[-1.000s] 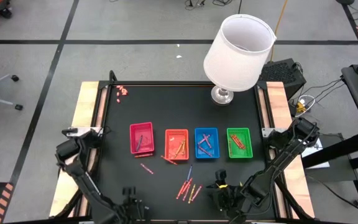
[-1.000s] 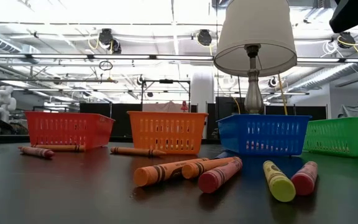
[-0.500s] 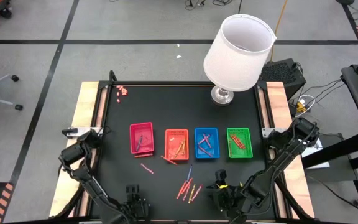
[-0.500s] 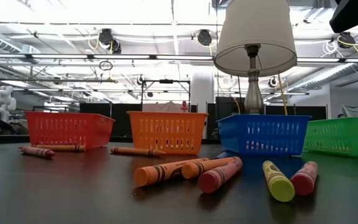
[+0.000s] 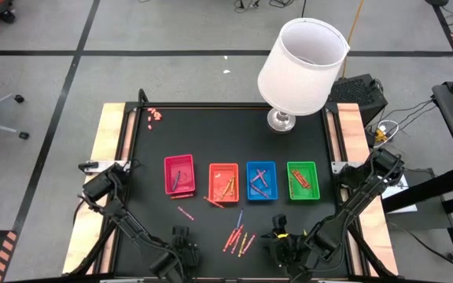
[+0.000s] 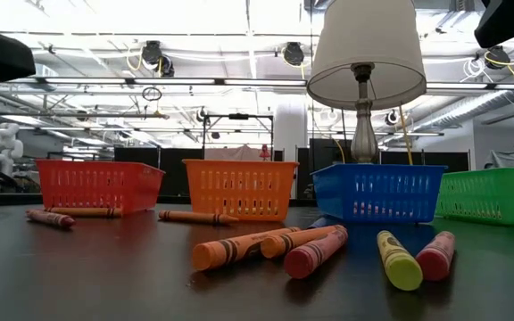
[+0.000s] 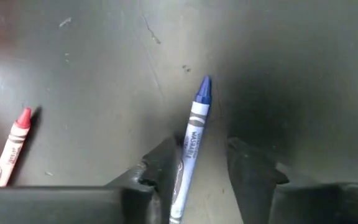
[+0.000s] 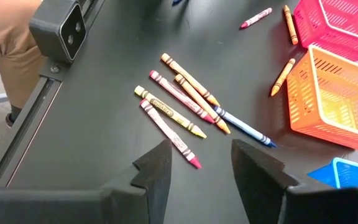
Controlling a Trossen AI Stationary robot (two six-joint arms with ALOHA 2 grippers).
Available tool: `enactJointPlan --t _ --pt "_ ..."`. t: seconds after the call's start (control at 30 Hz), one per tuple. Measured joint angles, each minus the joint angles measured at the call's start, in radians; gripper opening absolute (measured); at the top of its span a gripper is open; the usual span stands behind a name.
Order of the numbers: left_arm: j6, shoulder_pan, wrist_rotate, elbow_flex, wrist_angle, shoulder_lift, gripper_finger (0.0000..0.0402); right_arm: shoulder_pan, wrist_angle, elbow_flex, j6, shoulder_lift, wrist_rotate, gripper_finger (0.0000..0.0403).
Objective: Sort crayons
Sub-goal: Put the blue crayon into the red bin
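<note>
A: What's in the baskets?
B: Crayons lie in the pink basket (image 5: pixel 180 174), orange basket (image 5: pixel 224 181), blue basket (image 5: pixel 261 181) and green basket (image 5: pixel 303 180).
A: Grippers?
B: Left gripper (image 7: pixel 197 171) released, straddling a blue crayon (image 7: pixel 191 142) on the counter (image 5: pixel 211 126); right gripper (image 8: pixel 201 163) released, empty, over loose crayons (image 8: pixel 179 106)

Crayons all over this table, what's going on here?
A two-armed robot is sorting crayons into coloured baskets. The left gripper, at the near edge of the table, has its open fingers either side of a blue crayon lying there. The right gripper hangs open and empty near a loose cluster of crayons.
</note>
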Motion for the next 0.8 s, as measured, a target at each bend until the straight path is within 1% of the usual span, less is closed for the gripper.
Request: enactJointPlan --t 0.17,0.3,0.37,0.6,0.7,0.8 --pt "0.005 0.002 -0.001 0.0 -0.001 -0.003 0.0075 0.0 0.0 0.0 0.0 0.0 0.0 0.015" --pt "0.005 0.002 -0.045 -0.002 -0.003 -0.001 0.0027 0.0 0.0 0.0 0.003 0.0 -0.001 0.015" --pt "0.004 0.002 -0.054 -0.003 -0.004 -0.001 0.001 0.0 0.0 0.0 0.004 0.0 -0.001 0.015" --pt "0.0 -0.002 -0.07 0.017 -0.003 0.003 0.0017 0.0 0.0 0.0 0.004 0.0 -0.001 0.015" --pt "0.0 -0.001 -0.077 0.057 -0.035 0.004 0.0011 0.0 0.0 0.0 0.004 0.0 -0.001 0.015" --pt "0.0 0.001 -0.115 0.124 -0.096 0.004 0.0007 0.0 0.0 0.0 0.004 0.0 0.0 0.015"
